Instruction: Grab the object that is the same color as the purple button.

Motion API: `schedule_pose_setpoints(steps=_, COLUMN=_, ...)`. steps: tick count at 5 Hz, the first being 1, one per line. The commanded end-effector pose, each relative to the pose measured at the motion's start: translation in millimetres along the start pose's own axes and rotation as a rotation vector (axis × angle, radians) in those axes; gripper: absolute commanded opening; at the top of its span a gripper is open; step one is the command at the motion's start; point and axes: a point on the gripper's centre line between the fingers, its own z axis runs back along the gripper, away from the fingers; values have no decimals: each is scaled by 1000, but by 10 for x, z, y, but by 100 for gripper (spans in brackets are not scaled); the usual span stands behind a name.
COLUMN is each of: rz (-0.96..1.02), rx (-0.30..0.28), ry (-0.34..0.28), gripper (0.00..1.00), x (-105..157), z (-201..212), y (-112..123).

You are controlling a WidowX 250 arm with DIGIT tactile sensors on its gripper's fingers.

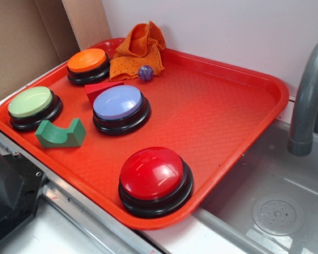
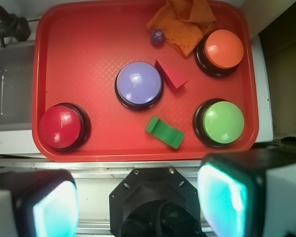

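While I look through the exterior view, I see a red tray (image 1: 228,114) resting beside a steel sink (image 1: 275,180) with a grey faucet (image 1: 307,95). The small purple ball (image 1: 146,73) lies near the tray's far edge, touching or just beside the crumpled orange cloth (image 1: 138,50). The purple button (image 1: 121,108) sits toward the middle of the tray, apart from the ball, with a red wedge block (image 1: 102,90) just behind it. An orange button (image 1: 88,66), a green button (image 1: 34,107) and a red button (image 1: 155,181) stand around it, and a green arch block (image 1: 60,133) lies between the green and purple buttons. I cannot see the arm here.

From the wrist view, I look straight down on the tray (image 2: 79,59). The ball (image 2: 158,37) lies near the top edge, right against the cloth (image 2: 185,24), well above the purple button (image 2: 138,85). The gripper (image 2: 138,200) hangs outside the tray's near rim, its fingers (image 2: 227,195) spread wide apart and holding nothing, far from the ball. The wedge (image 2: 171,74) touches or nearly touches the purple button's right side.
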Motion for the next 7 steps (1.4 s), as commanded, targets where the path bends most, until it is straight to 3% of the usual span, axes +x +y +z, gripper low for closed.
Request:
schedule_pose_setpoints(steps=1, rz=0, rx=0, ry=0, gripper=100, x=0, z=0, y=0)
schedule_pose_setpoints(steps=3, rz=146, rx=-27, ry=-20, gripper=100, x=274, z=-266, y=135)
schedule_pose_setpoints(steps=5, rz=309, rx=-14, ry=-59, gripper=100, x=794, z=-658, y=302)
schedule_pose_setpoints(steps=7, rz=541, rx=-43, ry=-120, gripper=100, x=1384, z=-1249, y=512)
